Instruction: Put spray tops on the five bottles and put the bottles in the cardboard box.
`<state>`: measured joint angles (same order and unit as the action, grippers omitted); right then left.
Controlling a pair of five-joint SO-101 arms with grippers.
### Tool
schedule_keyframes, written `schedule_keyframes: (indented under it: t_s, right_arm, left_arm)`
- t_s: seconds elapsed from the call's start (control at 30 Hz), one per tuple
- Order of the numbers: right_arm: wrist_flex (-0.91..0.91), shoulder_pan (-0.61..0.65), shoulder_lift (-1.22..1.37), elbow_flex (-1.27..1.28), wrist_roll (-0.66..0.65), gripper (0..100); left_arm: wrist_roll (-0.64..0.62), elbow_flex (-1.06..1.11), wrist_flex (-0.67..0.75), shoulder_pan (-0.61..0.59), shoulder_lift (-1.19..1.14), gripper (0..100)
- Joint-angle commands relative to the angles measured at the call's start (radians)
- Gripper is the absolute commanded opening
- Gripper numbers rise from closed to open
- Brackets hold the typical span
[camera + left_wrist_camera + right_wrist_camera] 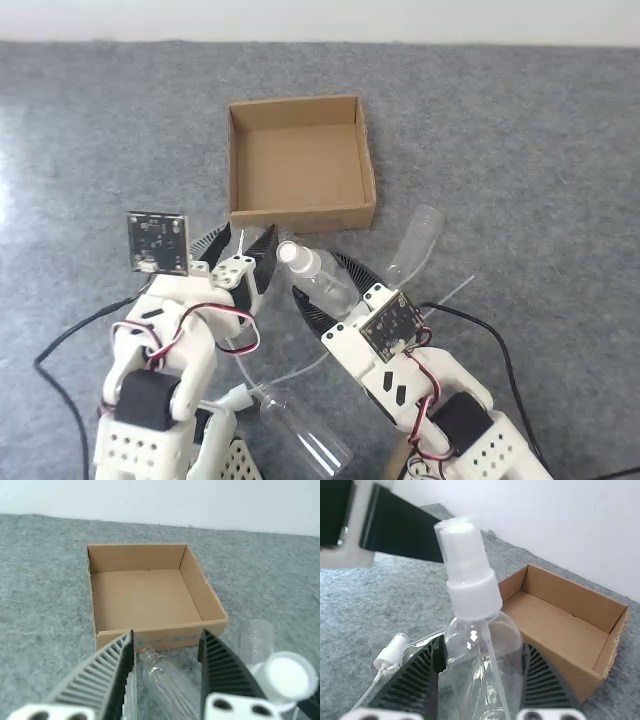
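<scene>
The open cardboard box stands at the back middle of the table. My right gripper is shut on a clear bottle with a white spray top on it, tilted, just in front of the box. My left gripper is open beside it, above a capless clear bottle lying on the table with its neck toward the box. A loose spray top with its tube lies on the carpet.
Another capless bottle lies right of the box's front corner. A further clear bottle lies at the front between the arms, a white spray top at its neck end. Grey carpet covers the table.
</scene>
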<state>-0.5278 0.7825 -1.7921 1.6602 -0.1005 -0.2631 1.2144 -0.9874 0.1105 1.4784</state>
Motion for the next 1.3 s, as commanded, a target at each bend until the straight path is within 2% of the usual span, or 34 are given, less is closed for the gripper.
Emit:
schedule_keyframes:
  t_s: [0.0, 0.33, 0.53, 0.73, 0.9, 1.27]
  right_arm:
    - [0.024, -0.013, -0.021, 0.023, -0.012, 7.2]
    - [0.022, -0.013, -0.021, 0.023, -0.012, 7.2]
    - [0.022, -0.013, -0.021, 0.023, -0.012, 7.2]
    - [0.022, -0.013, -0.021, 0.023, -0.014, 7.2]
    - [0.022, -0.013, -0.021, 0.023, -0.014, 7.2]
    - [0.019, -0.013, -0.021, 0.023, -0.014, 7.2]
  left_arm:
    - [0.002, 0.038, 0.097, -0.002, 0.011, 20]
    - [0.005, 0.042, 0.048, 0.14, 0.011, 20]
    - [0.072, 0.045, 0.043, 0.15, 0.011, 20]
    - [0.074, 0.045, 0.043, 0.157, 0.011, 20]
    - [0.077, 0.042, 0.002, 0.227, 0.011, 20]
    - [0.077, 0.041, 0.002, 0.227, 0.011, 20]
